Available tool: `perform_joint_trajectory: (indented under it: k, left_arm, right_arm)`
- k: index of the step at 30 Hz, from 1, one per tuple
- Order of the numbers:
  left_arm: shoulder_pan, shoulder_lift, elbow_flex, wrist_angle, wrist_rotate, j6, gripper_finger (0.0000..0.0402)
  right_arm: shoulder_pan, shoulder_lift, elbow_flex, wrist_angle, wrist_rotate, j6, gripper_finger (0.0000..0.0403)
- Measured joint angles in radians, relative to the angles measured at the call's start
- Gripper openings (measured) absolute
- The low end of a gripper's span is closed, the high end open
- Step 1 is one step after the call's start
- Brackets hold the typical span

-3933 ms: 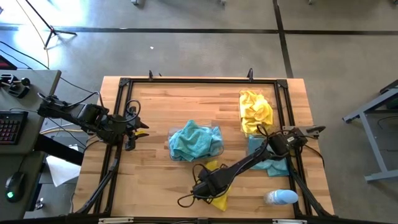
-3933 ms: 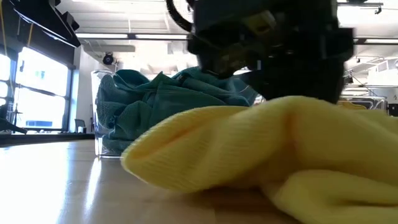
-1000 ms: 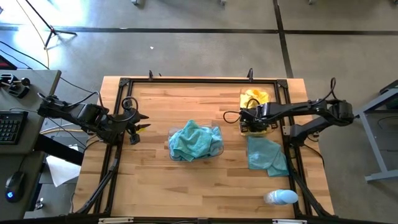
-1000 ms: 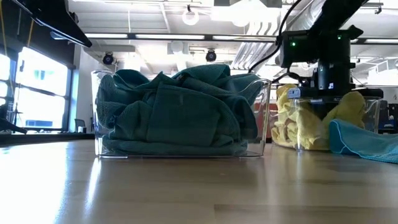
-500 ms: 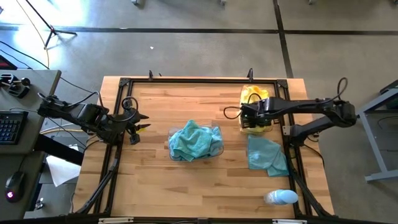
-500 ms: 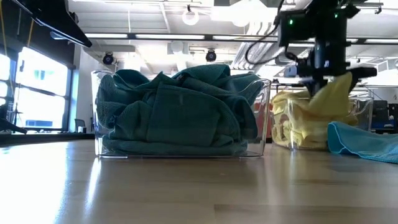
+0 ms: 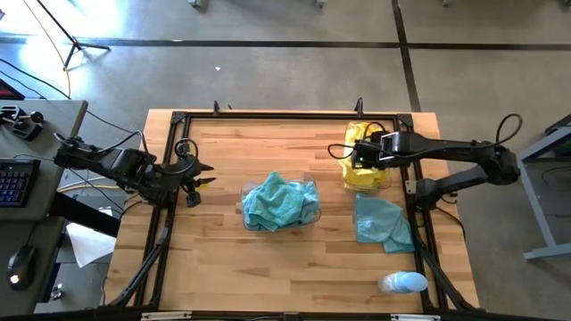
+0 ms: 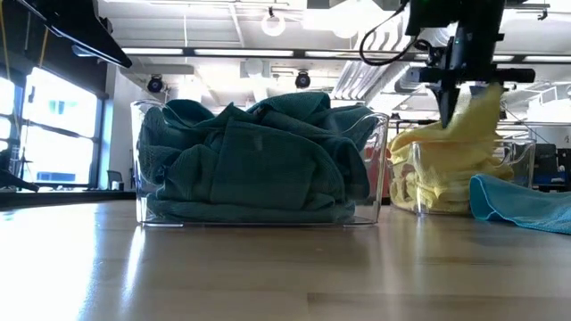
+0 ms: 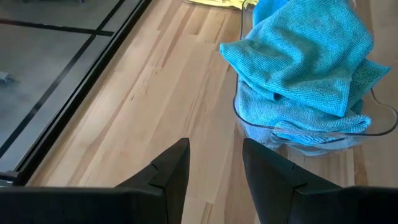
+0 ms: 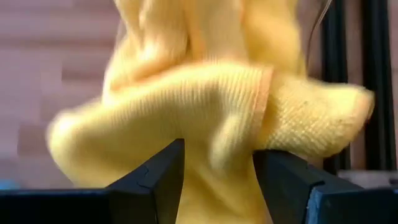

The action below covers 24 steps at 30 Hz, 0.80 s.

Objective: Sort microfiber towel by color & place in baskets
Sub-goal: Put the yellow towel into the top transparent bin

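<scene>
Fingers of the right gripper (image 10: 214, 186) have just parted over the clear bin (image 7: 366, 178) at upper right, freeing the bright yellow cloth (image 10: 205, 99); one teal cloth (image 7: 384, 223) remains loose.

Bright ceiling lamps (image 8: 273, 24) and a window (image 8: 55, 125) light the low view, backlighting the teal towels (image 8: 250, 160) dark. Overhead, the tabletop (image 7: 268, 259) looks evenly lit. The right wrist view's yellow towel (image 10: 205, 106) is blurred.
</scene>
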Motion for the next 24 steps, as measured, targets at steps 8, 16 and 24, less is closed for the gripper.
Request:
perform_joint_trajectory:
  k: [8, 16, 24]
  left_arm:
    - [0.000, 0.000, 0.000, 0.000, 0.000, -0.009, 0.0135]
    - [0.000, 0.000, 0.000, 0.000, 0.000, -0.008, 0.0135]
    - [0.000, 0.000, 0.000, 0.000, 0.000, -0.009, 0.0135]
  right_arm:
    - [0.045, 0.001, -0.045, 0.080, 0.185, 0.067, 0.0183]
    - [0.051, 0.001, -0.032, 0.064, 0.065, 0.014, 0.0183]
    - [0.047, 0.001, 0.021, 0.062, -0.117, 0.014, 0.0183]
